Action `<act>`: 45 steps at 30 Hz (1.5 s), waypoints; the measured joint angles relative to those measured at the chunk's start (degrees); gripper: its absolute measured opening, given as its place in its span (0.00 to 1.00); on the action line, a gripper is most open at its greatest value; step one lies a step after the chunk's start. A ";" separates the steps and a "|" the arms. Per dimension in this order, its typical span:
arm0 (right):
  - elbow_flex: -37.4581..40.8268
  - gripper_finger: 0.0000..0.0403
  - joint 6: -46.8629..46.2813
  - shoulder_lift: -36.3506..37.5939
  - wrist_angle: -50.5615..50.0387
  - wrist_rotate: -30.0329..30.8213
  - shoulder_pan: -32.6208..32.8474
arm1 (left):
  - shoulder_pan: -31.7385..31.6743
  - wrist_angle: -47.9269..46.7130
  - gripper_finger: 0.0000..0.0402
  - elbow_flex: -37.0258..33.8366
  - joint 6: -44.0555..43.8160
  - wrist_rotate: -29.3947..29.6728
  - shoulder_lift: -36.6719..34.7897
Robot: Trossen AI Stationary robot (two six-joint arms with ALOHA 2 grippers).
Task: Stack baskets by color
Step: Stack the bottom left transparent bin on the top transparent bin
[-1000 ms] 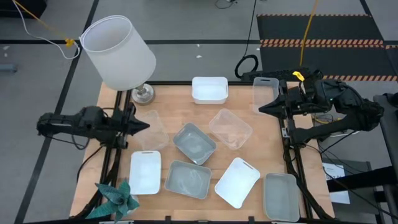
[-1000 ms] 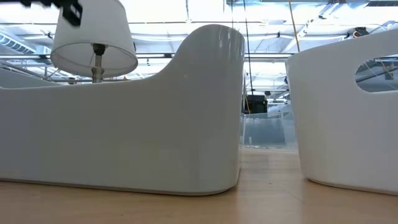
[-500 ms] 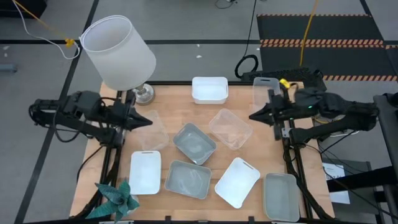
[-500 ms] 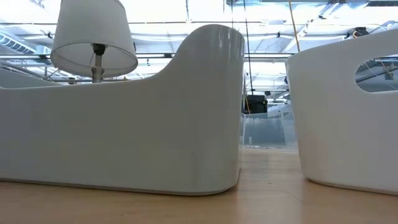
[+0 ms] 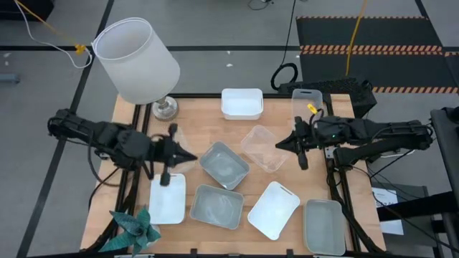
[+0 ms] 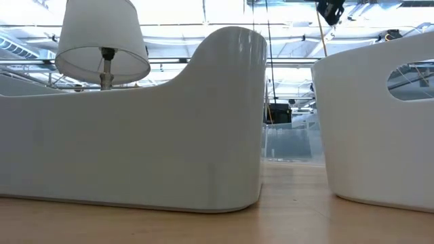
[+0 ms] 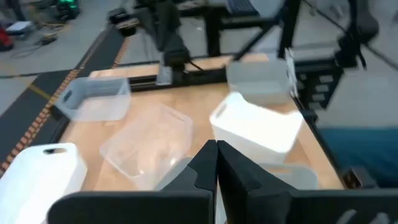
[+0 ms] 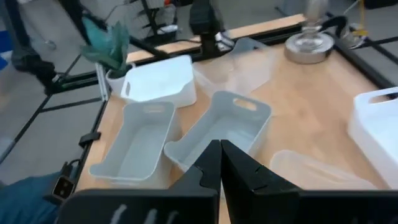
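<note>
Several baskets lie scattered on the wooden table (image 5: pixel 287 179). The white ones are at the far edge (image 5: pixel 242 102), near left (image 5: pixel 167 198) and near middle (image 5: pixel 273 209). Two grey-green ones (image 5: pixel 224 165) (image 5: pixel 216 206) lie in the middle, and a clear one (image 5: pixel 265 148) lies right of them. My left gripper (image 5: pixel 193 159) is shut and hangs in the air left of the grey-green baskets (image 7: pixel 217 158). My right gripper (image 5: pixel 278 145) is shut above the clear basket's right end (image 8: pixel 219 158).
A lamp with a big white shade (image 5: pixel 136 57) stands on its metal base (image 5: pixel 165 107) at the far left. A teal potted plant sits at the near left corner. More baskets lie at far right (image 5: pixel 306 100), near right (image 5: pixel 325 226) and under my left arm (image 5: pixel 176 143).
My left gripper has swung from the table's left edge toward the middle and the near edge, staying shut. My right gripper has come down and toward the table's left, over the clear basket, also shut. No basket has moved.
</note>
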State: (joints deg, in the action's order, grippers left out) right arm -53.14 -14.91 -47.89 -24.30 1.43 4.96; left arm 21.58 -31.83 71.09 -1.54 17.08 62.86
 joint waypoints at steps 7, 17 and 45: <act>7.37 0.00 -1.61 -0.01 11.72 4.05 7.05 | 0.81 0.63 0.03 0.00 2.64 0.20 4.19; 7.67 0.00 -2.16 -0.92 17.15 10.16 11.48 | -0.53 10.33 0.03 -6.25 5.76 0.31 5.08; -5.02 0.00 3.64 -16.74 11.15 12.31 17.55 | -2.99 18.65 0.03 -11.96 9.41 -5.11 4.95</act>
State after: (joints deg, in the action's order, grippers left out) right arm -58.16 -11.27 -64.63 -13.15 13.74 22.51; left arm 18.59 -13.17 59.12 7.87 11.97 67.81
